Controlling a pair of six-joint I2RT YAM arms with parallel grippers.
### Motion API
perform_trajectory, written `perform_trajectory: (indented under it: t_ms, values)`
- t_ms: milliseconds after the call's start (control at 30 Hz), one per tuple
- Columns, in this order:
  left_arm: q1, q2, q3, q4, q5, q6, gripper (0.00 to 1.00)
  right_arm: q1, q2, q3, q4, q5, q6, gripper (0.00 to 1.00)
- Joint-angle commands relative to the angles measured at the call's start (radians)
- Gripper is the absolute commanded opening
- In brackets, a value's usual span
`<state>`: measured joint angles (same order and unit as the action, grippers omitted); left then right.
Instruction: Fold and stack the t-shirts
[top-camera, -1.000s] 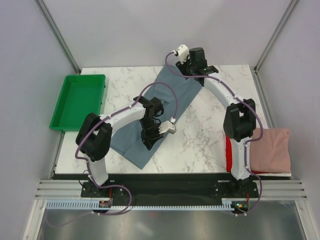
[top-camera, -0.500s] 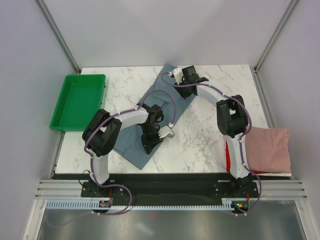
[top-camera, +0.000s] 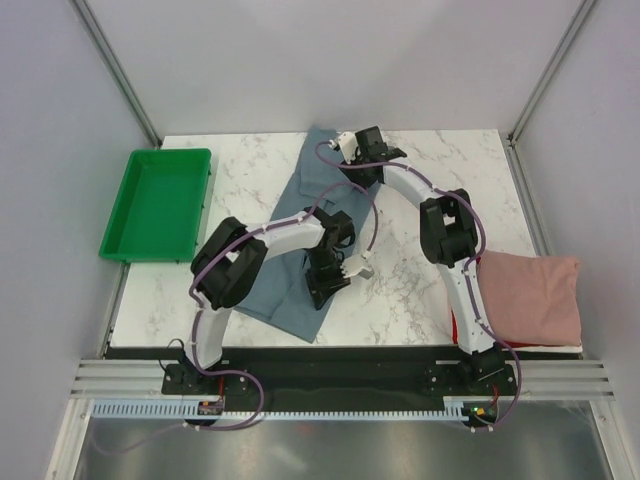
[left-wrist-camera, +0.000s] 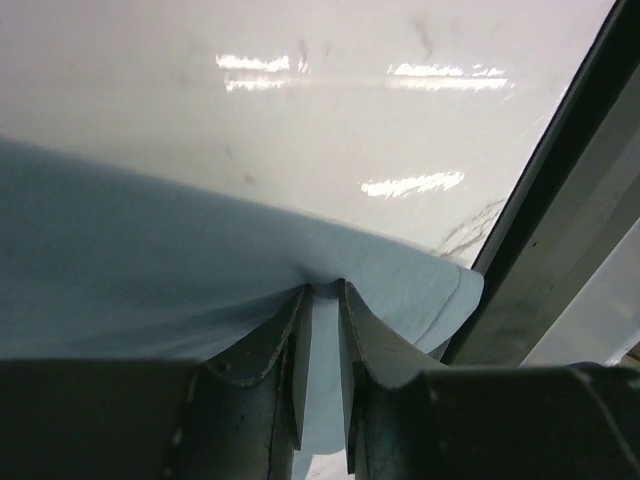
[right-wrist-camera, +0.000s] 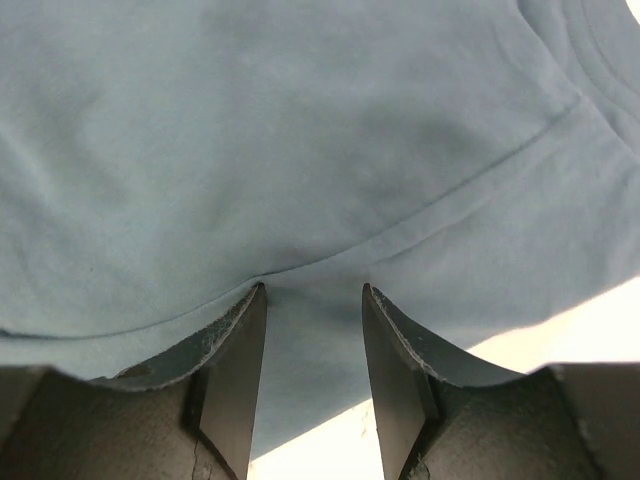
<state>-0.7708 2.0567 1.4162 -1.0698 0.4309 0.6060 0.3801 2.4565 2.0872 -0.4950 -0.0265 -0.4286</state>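
Cloth of the slate blue-grey t-shirt (top-camera: 300, 180) is thin and soft. I judge it light and limp: it will sag and wrinkle wherever it is not held, and it can slide on the smooth marble table (top-camera: 420, 200). The best hold is at a hem or a corner, where the stitched edge is thicker, with one grip at each end so that the fabric stays stretched between them.

The shirt lies spread on the middle of the table. Its long axis runs from the far edge, a little left of centre, toward the near-left. Which end is the collar I cannot tell.

At the near end, on the right border of the shirt, the left gripper (left-wrist-camera: 322, 300) is almost closed, with a thin fold of the edge pinched between its jaws. At the far end the right gripper (right-wrist-camera: 312, 300) has its jaws further apart. A hem seam curves down into the gap, but it does not grip the cloth there yet.

The dusty pink t-shirt (top-camera: 535, 295) rests folded at the near-right edge, with the red t-shirt (top-camera: 457, 318) just beside it, partly behind the right arm. The green tray (top-camera: 160, 153) sits off the left side, well apart.
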Motion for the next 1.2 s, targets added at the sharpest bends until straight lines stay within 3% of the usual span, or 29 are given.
perform_trajectory:
  t_ms: [0, 467, 867, 1000, 1067, 1167]
  values:
    - [-0.047, 0.112, 0.079, 0.157, 0.012, -0.014, 0.26, 0.003, 0.074, 0.094, -0.031, 0.0, -0.03, 0.51]
    - [-0.173, 0.339, 0.46, 0.05, 0.1, -0.081, 0.26, 0.008, 0.091, 0.136, -0.039, -0.039, -0.059, 0.52]
    - [-0.271, 0.339, 0.484, 0.053, 0.1, -0.135, 0.26, 0.003, 0.073, 0.14, -0.037, -0.024, -0.061, 0.51]
    - [-0.282, 0.177, 0.443, 0.068, 0.046, -0.195, 0.34, -0.017, -0.014, 0.14, -0.022, -0.01, 0.017, 0.52]
    - [-0.278, 0.007, 0.399, 0.079, -0.041, -0.248, 0.39, -0.047, -0.126, 0.102, 0.002, -0.007, 0.106, 0.52]
    - [-0.256, -0.206, 0.347, 0.102, -0.162, -0.304, 0.46, -0.098, -0.344, -0.077, 0.13, -0.01, 0.259, 0.55]
